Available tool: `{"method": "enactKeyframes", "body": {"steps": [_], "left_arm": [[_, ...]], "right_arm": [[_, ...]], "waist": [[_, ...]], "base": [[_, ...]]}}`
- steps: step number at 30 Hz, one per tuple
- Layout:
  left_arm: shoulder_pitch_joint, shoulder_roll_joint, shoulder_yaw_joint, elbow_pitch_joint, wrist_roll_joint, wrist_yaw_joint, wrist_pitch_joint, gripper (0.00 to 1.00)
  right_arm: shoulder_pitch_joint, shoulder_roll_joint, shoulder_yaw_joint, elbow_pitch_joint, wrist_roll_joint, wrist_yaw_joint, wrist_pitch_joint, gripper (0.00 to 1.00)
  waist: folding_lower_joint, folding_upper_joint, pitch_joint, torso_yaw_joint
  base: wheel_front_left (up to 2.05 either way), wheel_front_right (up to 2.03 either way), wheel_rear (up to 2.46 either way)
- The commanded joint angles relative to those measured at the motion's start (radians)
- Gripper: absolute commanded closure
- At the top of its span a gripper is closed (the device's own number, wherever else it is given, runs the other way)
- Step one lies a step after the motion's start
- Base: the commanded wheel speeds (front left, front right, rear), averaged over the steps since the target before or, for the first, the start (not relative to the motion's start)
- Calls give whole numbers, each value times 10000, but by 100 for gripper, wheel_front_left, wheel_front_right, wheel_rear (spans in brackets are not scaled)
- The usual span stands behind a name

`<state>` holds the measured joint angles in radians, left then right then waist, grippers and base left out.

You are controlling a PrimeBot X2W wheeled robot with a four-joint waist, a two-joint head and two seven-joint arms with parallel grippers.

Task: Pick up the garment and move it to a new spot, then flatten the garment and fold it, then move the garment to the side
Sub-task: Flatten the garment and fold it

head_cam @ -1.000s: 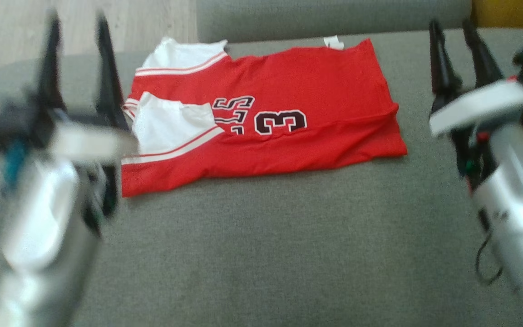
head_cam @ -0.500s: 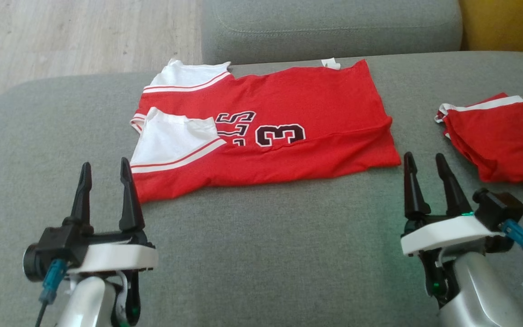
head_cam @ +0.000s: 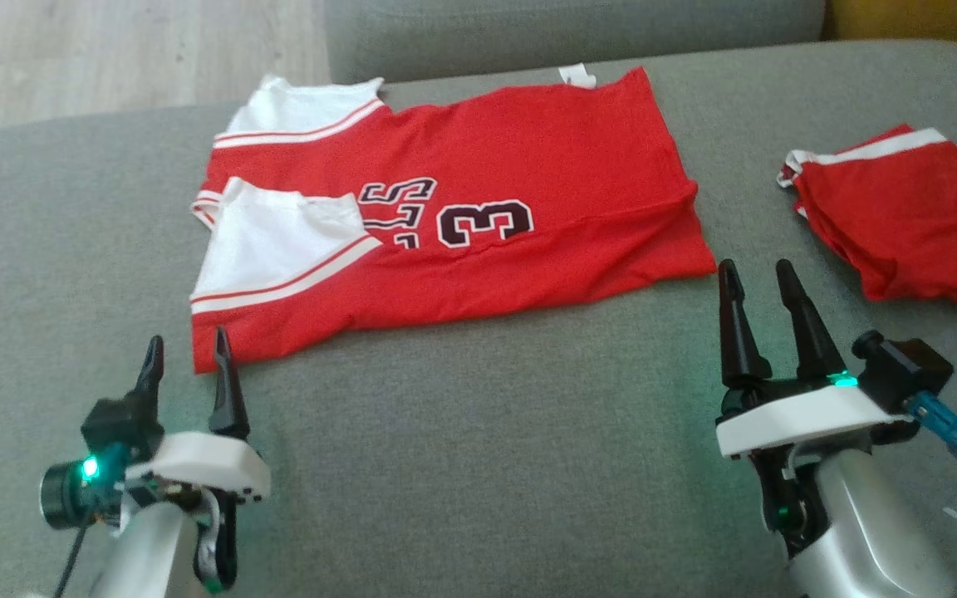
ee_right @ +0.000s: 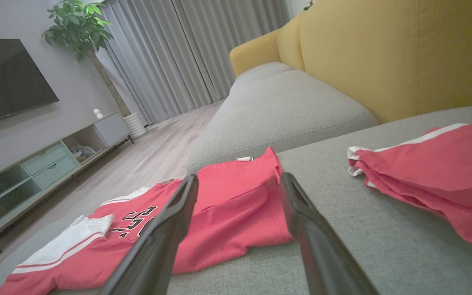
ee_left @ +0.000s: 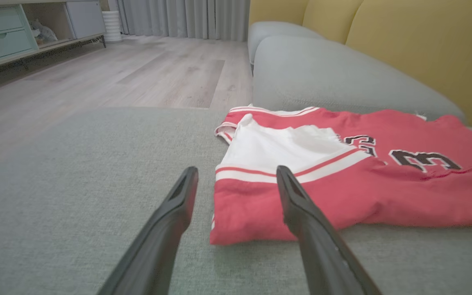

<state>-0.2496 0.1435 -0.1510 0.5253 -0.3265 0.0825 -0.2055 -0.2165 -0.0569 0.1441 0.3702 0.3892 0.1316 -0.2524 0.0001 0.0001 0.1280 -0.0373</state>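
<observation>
Though lower in view than a second ago, left gripper (head_cam: pixel 187 339), right gripper (head_cam: pixel 755 267) spread-jawed near garment (head_cam: pixel 512 158).

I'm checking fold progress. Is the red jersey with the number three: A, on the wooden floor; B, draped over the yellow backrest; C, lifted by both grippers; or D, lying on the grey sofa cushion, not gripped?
D: the red jersey lies on the grey cushion, while the left gripper and right gripper stand open, closed on nothing.

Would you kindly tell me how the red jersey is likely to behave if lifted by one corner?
Probably floppy: the red jersey lies creased and folded flat on the cushion. Likely light, since its layers look thin; the folds may open.
</observation>
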Motion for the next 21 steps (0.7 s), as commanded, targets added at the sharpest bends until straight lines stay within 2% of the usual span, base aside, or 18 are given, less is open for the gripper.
{"method": "enactKeyframes", "body": {"steps": [1,8,16,20,21], "left_arm": [[-600,290,419,-77,-32,27,35,0],[-1472,470,415,1657,-232,-143,680,0],[-2017,677,533,2902,-242,404,1132,0],[-2215,766,427,3598,-341,190,1798,0],[-2273,775,408,3704,-364,141,1883,34]], "right_arm": [[-440,65,297,-353,87,-9,-93,0],[-670,65,487,-375,192,-9,-93,0],[-866,66,565,-489,227,-9,-93,0],[-934,66,546,-538,211,-9,-93,0],[-946,66,540,-542,208,-9,-93,0]], "waist": [[-1,-1,194,-145],[-1,-1,627,-429],[-1,-1,939,-624],[-1,-1,1032,-654],[-1,-1,1041,-655]], "base": [[0,0,0],[0,0,0],[0,0,0],[0,0,0],[0,0,0]]}}
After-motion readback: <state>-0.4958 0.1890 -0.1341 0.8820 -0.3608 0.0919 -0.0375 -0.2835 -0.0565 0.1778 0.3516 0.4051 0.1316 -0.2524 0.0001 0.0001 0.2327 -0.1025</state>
